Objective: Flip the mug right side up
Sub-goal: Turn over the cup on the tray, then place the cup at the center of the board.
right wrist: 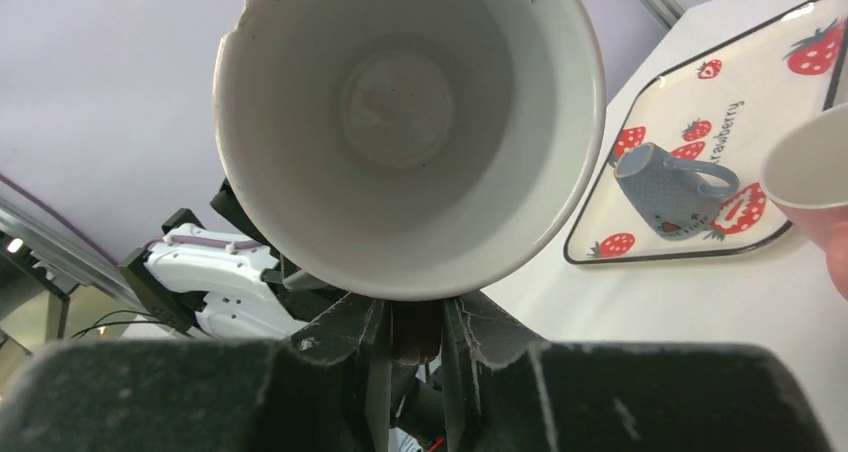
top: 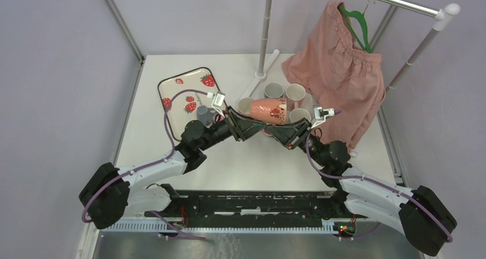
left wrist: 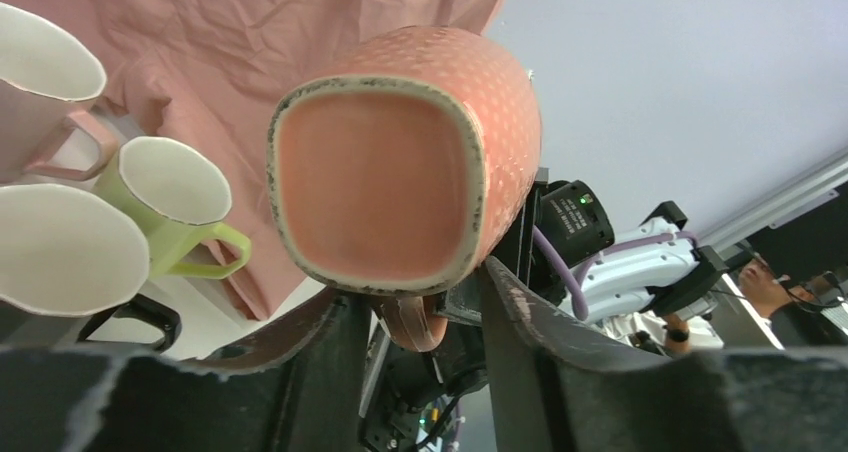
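Mug point(top: 269, 110) horizontal in midair, mouth toward right arm, base toward left. Both arms reach inward. Right gripper point(right wrist: 413, 317) clamps mug; left gripper point(left wrist: 425, 302) straddles handle point(left wrist: 408, 324), not gripping.

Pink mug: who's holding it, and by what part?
The right holds the sideways pink mug: left pincer is open around its handle by the base; right pincer grips beneath the rim, exact part hidden.

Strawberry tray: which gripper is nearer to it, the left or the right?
Left. The left gripper is just right of the tray, at the pink mug's base; the right gripper is farther right, at the mug's open end.
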